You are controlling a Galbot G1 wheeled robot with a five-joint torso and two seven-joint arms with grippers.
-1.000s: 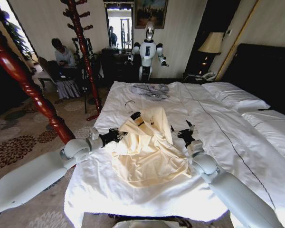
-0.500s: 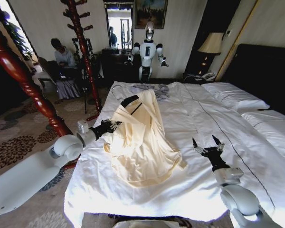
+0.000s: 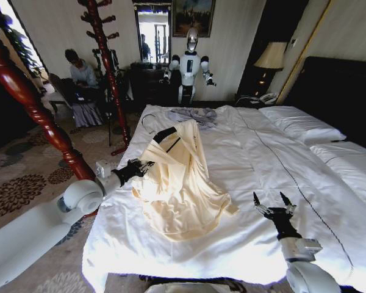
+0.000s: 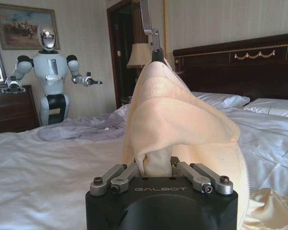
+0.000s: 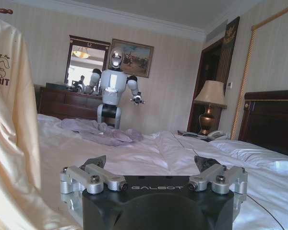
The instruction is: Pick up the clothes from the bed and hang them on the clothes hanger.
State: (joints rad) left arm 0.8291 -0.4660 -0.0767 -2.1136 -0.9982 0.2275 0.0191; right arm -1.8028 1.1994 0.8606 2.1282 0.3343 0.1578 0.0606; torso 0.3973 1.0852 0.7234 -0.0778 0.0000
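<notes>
The clothes (image 3: 183, 183), a cream-yellow garment, rise in a peak from the bed (image 3: 262, 152). The dark clothes hanger (image 3: 165, 131) sits in the collar at the peak, its silver hook toward the bed's left edge. My left gripper (image 3: 140, 166) is shut on a fold of the cream cloth at the garment's left side. In the left wrist view the cloth (image 4: 177, 115) is pinched in the gripper (image 4: 156, 167), with the hanger hook (image 4: 148, 21) above. My right gripper (image 3: 272, 204) hovers open over the bare sheet, well right of the garment. The right wrist view shows that gripper (image 5: 151, 165) holding nothing and the clothes (image 5: 9, 120) off to one side.
A grey-blue garment (image 3: 193, 116) lies at the bed's far end. Red wooden posts (image 3: 24, 91) and a coat stand (image 3: 107, 67) stand left of the bed. Another robot (image 3: 190, 64) stands beyond it. Pillows (image 3: 299, 125) and the dark headboard (image 3: 338, 91) are on the right.
My right gripper has drawn back to the right and toward me. The left gripper has raised the garment's hanger end off the bed.
</notes>
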